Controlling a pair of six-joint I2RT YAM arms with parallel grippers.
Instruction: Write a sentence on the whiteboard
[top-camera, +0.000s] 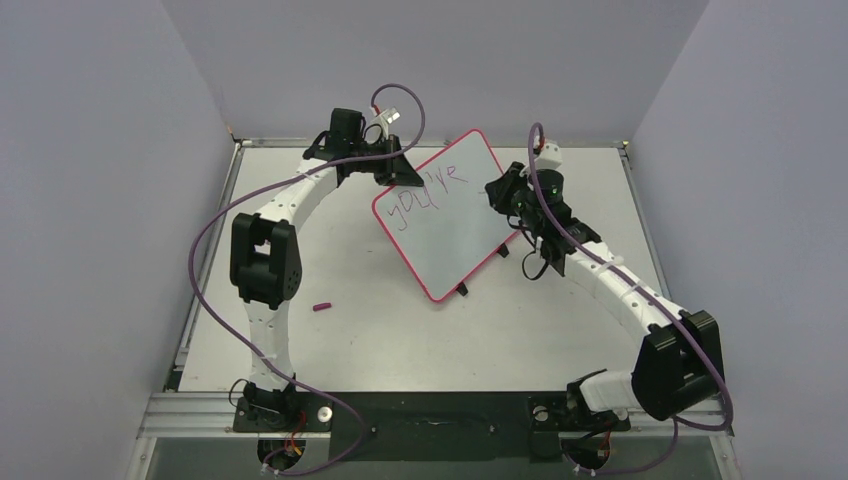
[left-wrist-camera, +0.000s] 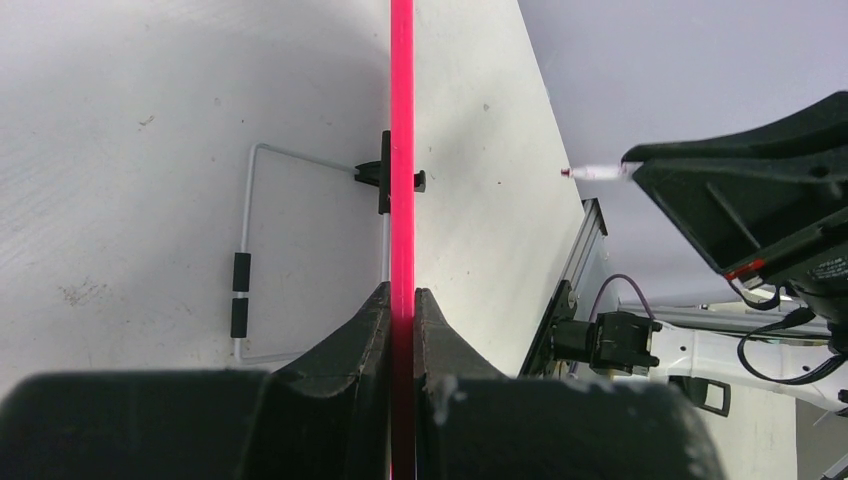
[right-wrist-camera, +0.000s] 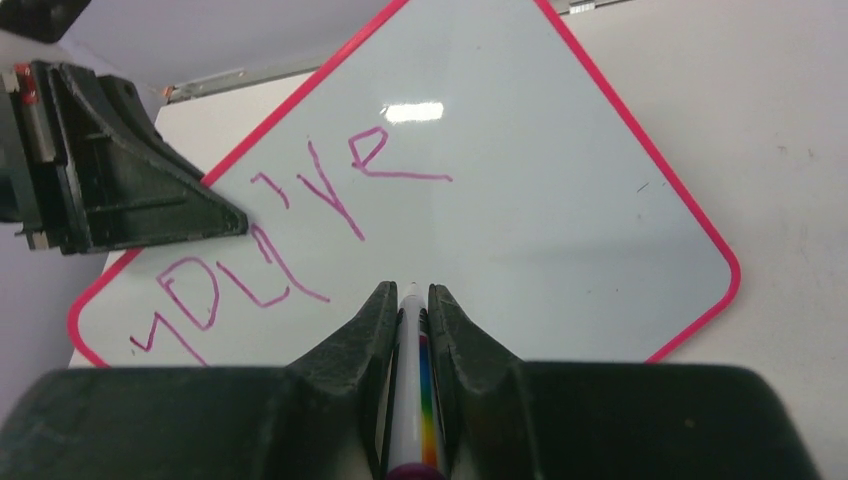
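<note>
My right claw (right-wrist-camera: 410, 292), clamped on the marker (right-wrist-camera: 408, 385), aimed its tip straight ahead at the blank whiteboard (right-wrist-camera: 560, 200) face just below the sentence (right-wrist-camera: 340, 210), while my left claw (left-wrist-camera: 402, 298) pinched the board's rim.

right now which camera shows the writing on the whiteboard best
Right wrist: the writing is large there, strokes clear. Top external shows it small. Left wrist sees the whiteboard edge-on, no lettering.
</note>
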